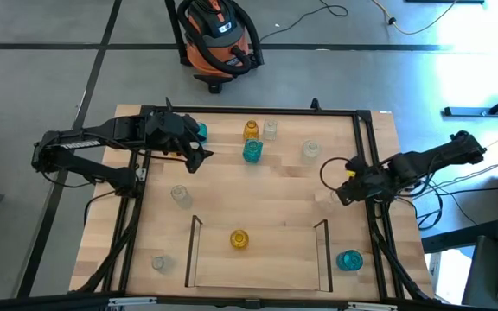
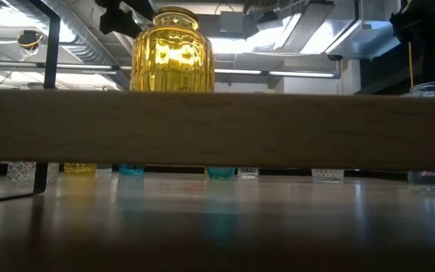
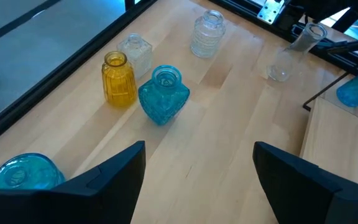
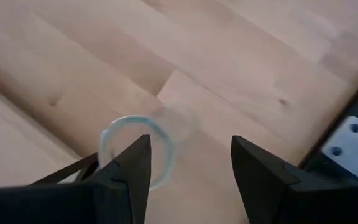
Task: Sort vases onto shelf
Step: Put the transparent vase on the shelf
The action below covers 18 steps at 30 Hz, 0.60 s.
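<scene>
Right up against the low camera sits the shelf (image 2: 217, 128), its wood edge filling the view, with an amber vase (image 1: 239, 239) standing on it, well away from both grippers. Left gripper (image 1: 199, 158) hovers at the far left of the table with its fingers spread wide and nothing between them; just ahead of it are a teal vase (image 3: 163, 94), a yellow vase (image 3: 119, 78) and two clear ones. Right gripper (image 1: 342, 195), over by the right rail, also has its fingers apart, hanging right above a clear vase (image 4: 135, 148) without gripping it.
</scene>
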{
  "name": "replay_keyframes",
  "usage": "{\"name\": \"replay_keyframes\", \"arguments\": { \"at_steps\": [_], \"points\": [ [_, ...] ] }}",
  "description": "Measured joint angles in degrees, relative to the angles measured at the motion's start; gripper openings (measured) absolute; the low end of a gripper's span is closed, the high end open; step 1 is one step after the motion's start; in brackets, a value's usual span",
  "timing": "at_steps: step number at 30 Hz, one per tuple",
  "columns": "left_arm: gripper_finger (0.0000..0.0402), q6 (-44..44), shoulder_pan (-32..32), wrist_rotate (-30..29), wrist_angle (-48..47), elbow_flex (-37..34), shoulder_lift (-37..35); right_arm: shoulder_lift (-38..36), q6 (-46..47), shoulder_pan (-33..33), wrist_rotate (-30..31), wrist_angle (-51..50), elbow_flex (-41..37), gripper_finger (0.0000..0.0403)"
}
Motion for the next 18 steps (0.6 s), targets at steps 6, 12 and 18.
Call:
{"name": "replay_keyframes", "arguments": {
  "at_steps": [6,12,18],
  "points": [
    [0.0289,0.0,0.0,0.0,0.0,0.0,0.0,2.9,-2.0,0.0,-3.3,3.9,-1.5,0.0182],
    [0.0289,0.0,0.0,0.0,0.0,0.0,0.0,5.3,-2.2,0.0,-8.0,4.6,-4.1,0.0170],
    [0.0289,0.0,0.0,0.0,0.0,0.0,0.0,4.9,-6.0,0.0,-7.7,8.2,-4.1,0.0042]
  ]
}}
